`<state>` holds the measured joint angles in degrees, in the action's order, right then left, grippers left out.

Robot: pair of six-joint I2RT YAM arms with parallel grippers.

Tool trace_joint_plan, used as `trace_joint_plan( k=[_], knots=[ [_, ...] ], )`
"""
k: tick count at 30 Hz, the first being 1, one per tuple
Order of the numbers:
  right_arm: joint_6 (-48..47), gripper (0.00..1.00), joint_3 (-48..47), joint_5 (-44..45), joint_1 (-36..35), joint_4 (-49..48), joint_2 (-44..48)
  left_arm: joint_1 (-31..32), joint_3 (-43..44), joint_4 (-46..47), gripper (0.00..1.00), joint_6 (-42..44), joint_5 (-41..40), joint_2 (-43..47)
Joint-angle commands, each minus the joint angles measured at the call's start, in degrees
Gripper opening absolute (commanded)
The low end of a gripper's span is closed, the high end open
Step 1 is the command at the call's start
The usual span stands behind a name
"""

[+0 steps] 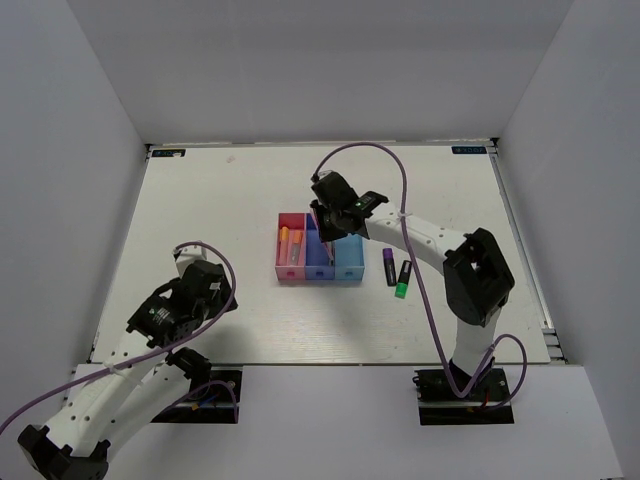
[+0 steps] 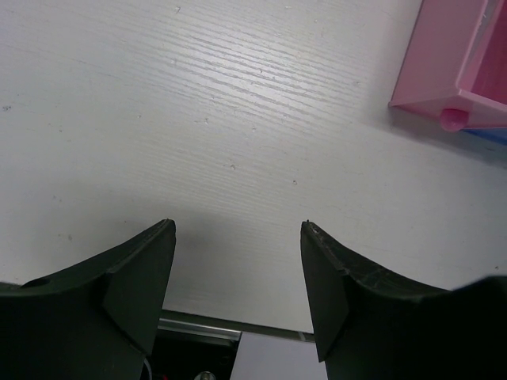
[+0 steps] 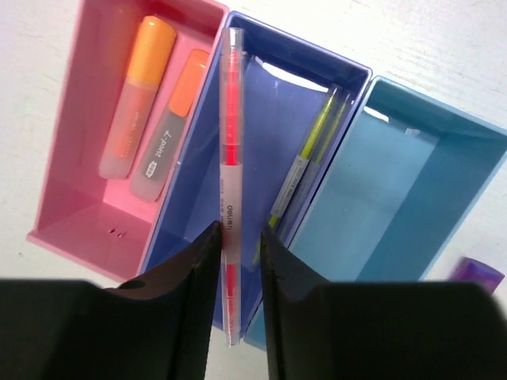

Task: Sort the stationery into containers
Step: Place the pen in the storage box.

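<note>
About half done, I judge. Two orange highlighters (image 3: 135,95) lie in the pink bin (image 3: 79,210) and a yellow pen (image 3: 305,162) leans in the dark blue bin (image 3: 269,119). The light blue bin (image 3: 396,190) holds nothing.

The right claw (image 3: 236,229) hangs over the dark blue bin with the pink-red pen (image 3: 230,142) between its jaws (gripped or just freed, I cannot tell).

At 3 o'clock of the bins, the purple highlighter (image 1: 388,265) and the green highlighter (image 1: 403,278) wait on the table (image 1: 220,200).

The left claw (image 2: 238,226), at 8 o'clock, gapes empty.
</note>
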<state>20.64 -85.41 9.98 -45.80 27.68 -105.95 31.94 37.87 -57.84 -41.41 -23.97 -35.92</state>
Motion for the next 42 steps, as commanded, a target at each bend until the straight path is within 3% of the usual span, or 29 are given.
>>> trace_joint_plan(
  k=[1,3,6,8,9,10,13,15,17,18,20,21,23,24,29,32,34,35,36,37,42],
  knots=[
    [1.15,0.25,-2.92,-0.4,1.06,0.0,-1.44,-0.3,-0.51,0.45,0.74,-0.25,-0.03,0.59],
    [1.33,0.14,-3.19,-1.01,1.24,-0.08,-1.89,-0.39,-0.69,0.36,0.74,-0.34,-0.12,0.5],
    [1.33,0.1,-2.93,-1.1,1.42,-0.26,-2.24,-0.39,-0.78,0.28,0.74,-0.34,-0.12,0.76],
    [1.33,0.17,-2.92,-1.36,1.68,-0.43,-2.07,-0.39,-0.86,0.45,0.74,-0.34,-0.2,0.76],
    [1.24,0.32,-3.01,-1.63,1.68,-0.35,-2.07,-0.39,-0.87,0.36,0.74,-0.17,-0.2,0.68],
    [1.15,0.37,-3.01,-1.72,1.77,-0.43,-2.07,-0.3,-0.78,0.54,0.74,-0.25,-0.2,0.42],
    [1.33,0.4,-3.01,-2.5,1.94,-0.61,-1.98,-0.39,-1.04,0.8,0.74,-0.34,0.06,0.33],
    [1.42,0.36,-2.92,-2.51,1.86,-0.52,-1.98,-0.3,-1.22,0.8,0.74,-0.6,0.24,0.41],
    [1.59,0.26,-2.92,-2.86,1.94,-0.61,-1.98,-0.39,-1.3,0.72,0.74,-0.51,0.32,0.5],
    [1.77,0.05,-2.92,-2.86,2.12,-0.44,-1.98,-0.39,-1.22,0.63,0.74,-0.43,0.15,0.41],
    [1.77,0.01,-2.92,-2.68,2.21,-0.61,-1.89,-0.39,-1.22,0.63,0.74,-0.52,0.15,0.59],
    [1.86,0.04,-2.84,-2.86,2.03,-0.52,-2.06,-0.39,-1.22,0.45,0.74,-0.52,0.15,0.68],
    [1.86,0.27,-2.75,-2.86,2.12,-0.52,-1.8,-0.39,-1.04,0.45,0.74,-0.43,0.23,0.68],
    [1.77,0.32,-2.66,-2.86,2.38,-0.7,-1.8,-0.48,-1.04,0.36,0.74,-0.51,0.24,0.59],
    [1.94,0.46,-2.57,-3.38,2.56,-0.87,-1.71,-0.39,-1.04,0.45,0.74,-0.52,0.15,0.59],
    [2.12,0.46,-2.57,-3.56,2.65,-0.88,-1.89,-0.3,-1.13,0.36,0.74,-0.51,0.15,0.68],
    [2.47,0.36,-2.75,-3.91,2.56,-0.88,-1.98,-0.39,-1.04,0.54,0.74,-0.51,0.23,0.59],
    [2.65,0.25,-2.75,-3.83,2.73,-0.79,-2.15,-0.3,-1.04,0.19,0.74,-0.6,0.15,0.68],
    [2.73,0.23,-2.75,-3.91,2.56,-0.7,-2.24,-0.3,-1.04,0.28,0.74,-0.52,0.23,0.59],
    [2.74,0.23,-2.75,-3.91,2.65,-0.7,-2.24,-0.39,-1.04,0.19,0.74,-0.43,0.15,0.68],
    [2.82,0.42,-2.49,-3.91,2.65,-0.96,-1.98,-0.3,-1.04,0.28,0.74,-0.43,0.15,0.59]
  ],
)
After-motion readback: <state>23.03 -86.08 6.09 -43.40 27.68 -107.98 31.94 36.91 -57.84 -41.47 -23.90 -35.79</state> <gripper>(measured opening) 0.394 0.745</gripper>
